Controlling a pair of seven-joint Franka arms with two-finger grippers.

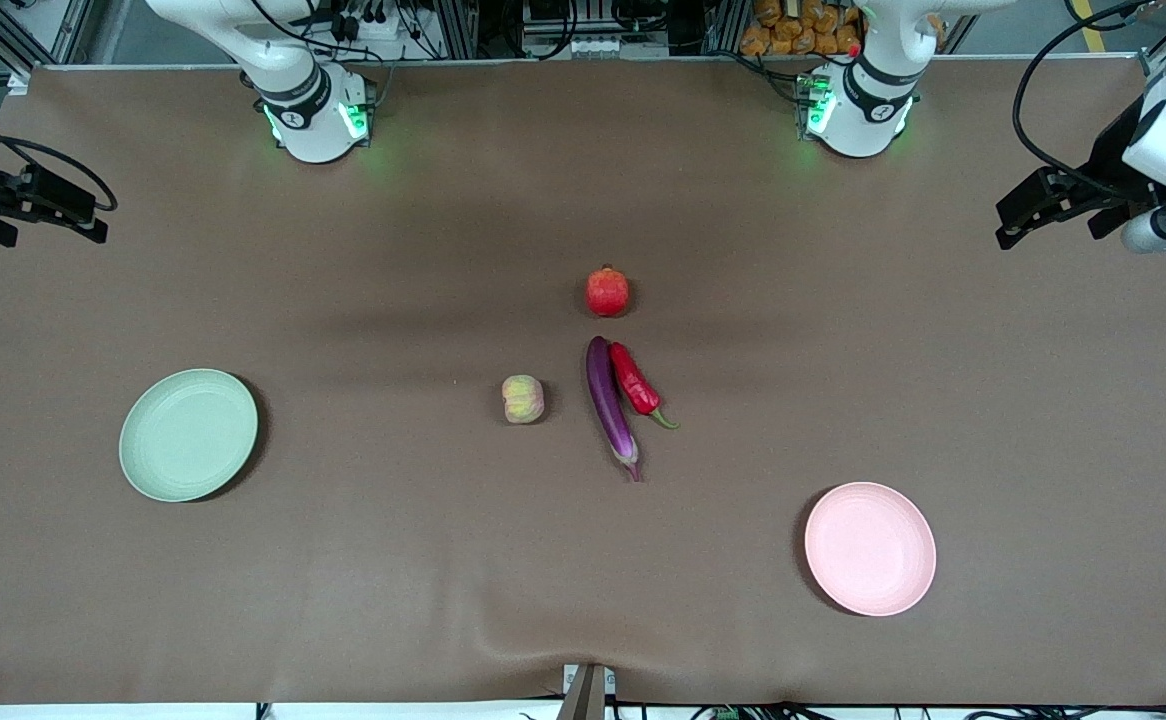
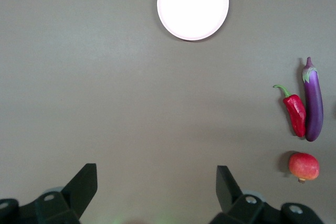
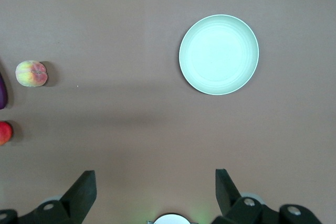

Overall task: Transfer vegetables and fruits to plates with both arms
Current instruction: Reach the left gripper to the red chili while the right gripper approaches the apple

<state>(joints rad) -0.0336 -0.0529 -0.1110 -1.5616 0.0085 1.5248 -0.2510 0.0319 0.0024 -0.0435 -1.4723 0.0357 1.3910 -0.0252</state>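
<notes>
Right gripper (image 1: 93, 215): raised over the bare brown table (image 1: 363, 560) at my right arm's end, waiting; in the right wrist view (image 3: 155, 184) my two fingers stand wide apart with nothing between them.
Green plate (image 1: 188, 434): flat on the table toward my right arm's end, nothing on it; also seen from my right wrist (image 3: 219, 54).
Peach (image 1: 523, 399): mid-table, beside the eggplant on the side toward my right arm, a gap between them; also at (image 3: 31, 73).
Round red fruit (image 1: 607, 291): farther from the front camera than the eggplant and chili, apart from both; also at (image 2: 303, 166).
Eggplant (image 1: 610, 404): lying lengthwise at mid-table, stem end nearer the front camera.
Chili pepper (image 1: 636, 382): right alongside the eggplant toward my left arm's end; they look to be touching, though I can't be sure.
Pink plate (image 1: 870, 548): nearer the front camera than all the produce, toward my left arm's end, nothing on it.
Left gripper (image 1: 1028, 212): up over the table's edge at my left arm's end, waiting; from my left wrist (image 2: 156, 184) the fingers are spread, holding nothing.
</notes>
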